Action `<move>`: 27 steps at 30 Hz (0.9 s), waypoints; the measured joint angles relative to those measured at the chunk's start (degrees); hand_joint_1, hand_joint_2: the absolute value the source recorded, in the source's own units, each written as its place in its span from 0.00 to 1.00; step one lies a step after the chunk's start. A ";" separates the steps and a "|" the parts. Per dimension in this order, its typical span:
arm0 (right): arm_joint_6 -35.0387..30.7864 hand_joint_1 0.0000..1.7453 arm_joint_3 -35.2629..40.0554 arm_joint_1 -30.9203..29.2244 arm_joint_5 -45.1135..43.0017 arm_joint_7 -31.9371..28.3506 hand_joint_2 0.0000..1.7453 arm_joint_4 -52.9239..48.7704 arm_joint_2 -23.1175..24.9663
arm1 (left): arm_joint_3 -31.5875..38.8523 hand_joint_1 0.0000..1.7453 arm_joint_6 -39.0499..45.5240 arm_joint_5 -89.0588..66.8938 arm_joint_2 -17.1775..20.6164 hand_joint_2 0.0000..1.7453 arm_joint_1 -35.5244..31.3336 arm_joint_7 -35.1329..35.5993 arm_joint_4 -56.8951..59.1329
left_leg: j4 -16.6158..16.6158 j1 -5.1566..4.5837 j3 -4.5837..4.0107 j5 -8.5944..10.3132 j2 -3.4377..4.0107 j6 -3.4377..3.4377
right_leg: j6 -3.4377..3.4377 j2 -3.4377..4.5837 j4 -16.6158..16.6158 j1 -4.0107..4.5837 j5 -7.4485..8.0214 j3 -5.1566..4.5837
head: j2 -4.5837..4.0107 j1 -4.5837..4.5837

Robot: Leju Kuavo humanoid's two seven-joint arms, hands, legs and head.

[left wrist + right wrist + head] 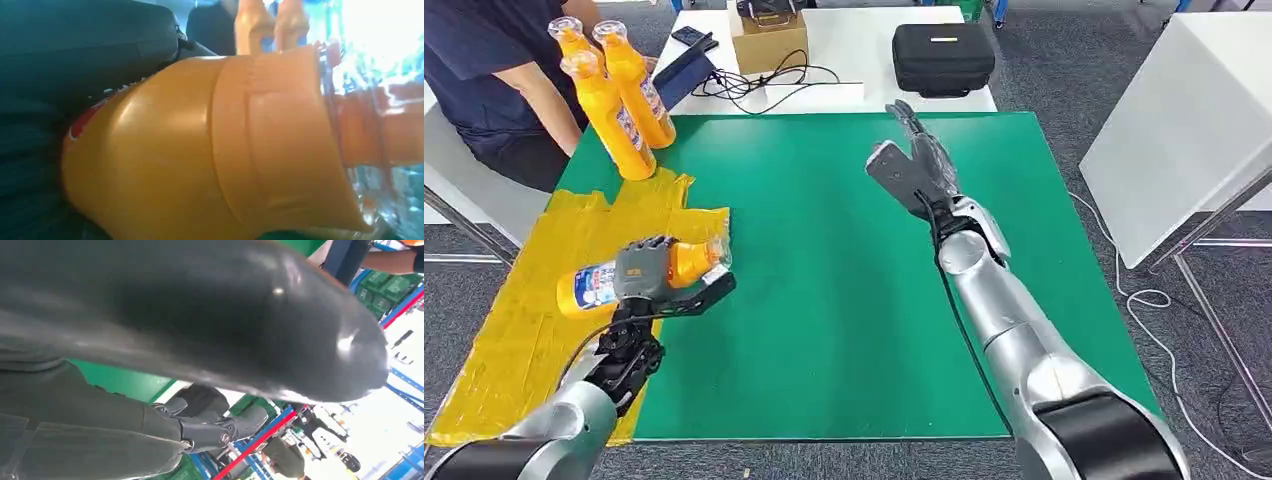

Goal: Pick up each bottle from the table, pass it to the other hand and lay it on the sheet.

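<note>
Holding an orange bottle (614, 280) on its side, the left hand (652, 275) has its fingers wrapped over the bottle's shoulder, with the clear cap pointing toward the green mat (844, 300) and the labelled base pointing outward over the yellow sheet (514, 330); the left wrist view confirms the grip, the bottle (200, 150) sitting tight against the palm. The right hand (916, 165) is raised well apart from it, across the mat, fingers spread and holding nothing. Judging by this, the pass is done and the step in hand is the laying down. To do it well, the left hand should lower the bottle level until its whole side rests on the sheet directly beneath the palm, and only then spread the fingers, since a round bottle let go early or tilted would likely roll toward the mat. Whether the bottle already touches the sheet is hard to tell from the head view. Lifting the hand straight up after release should avoid nudging it. Ahead of the hand, at the far corner of the sheet, three more bottles (619, 95) stand upright beside a seated person (494, 80), so the laid bottle wants a spot short of them, leaving room for the next ones
</note>
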 measured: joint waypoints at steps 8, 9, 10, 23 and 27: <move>0.20 0.00 0.02 -0.05 0.72 -0.33 0.00 0.02 0.63 | -1.24 0.00 -4.79 0.42 0.59 1.00 0.03 0.59 3.73 | -0.01 -0.01 0.05 0.00 -0.08 0.00 | -0.01 -0.04 0.00 -0.01 -0.01 0.09 | 0.00 -0.02; 0.22 0.00 0.02 -0.05 0.81 -0.33 0.00 0.04 0.63 | -1.24 0.00 -6.20 1.02 0.63 1.00 -0.45 -0.31 3.91 | -0.01 -0.01 0.09 0.00 -0.12 0.00 | -0.01 -0.06 -0.01 -0.01 -0.01 0.14 | 0.00 0.00; 0.26 0.00 0.02 -0.05 0.85 -0.33 0.00 0.04 0.63 | -1.24 0.00 -6.99 1.36 0.70 0.00 -0.71 -0.72 4.06 | -0.01 -0.01 0.13 0.01 -0.12 0.00 | -0.01 -0.06 -0.01 -0.01 -0.01 0.19 | 0.00 -0.04; 0.41 0.00 0.00 -0.06 1.31 -0.37 0.00 0.85 0.59 | -0.37 0.00 -13.28 6.91 0.81 0.00 -1.99 -12.08 4.78 | -0.01 -0.03 0.31 0.04 -0.16 0.02 | -0.01 -0.14 0.00 -0.02 -0.01 0.36 | 0.00 0.00; 0.41 0.00 0.00 -0.05 1.35 -0.41 0.00 1.31 0.55 | 0.31 0.00 -15.65 7.80 0.70 0.00 -2.92 -13.58 4.78 | -0.01 -0.03 0.33 0.04 -0.24 0.02 | -0.01 -0.20 -0.01 -0.02 0.00 0.39 | 0.00 -0.02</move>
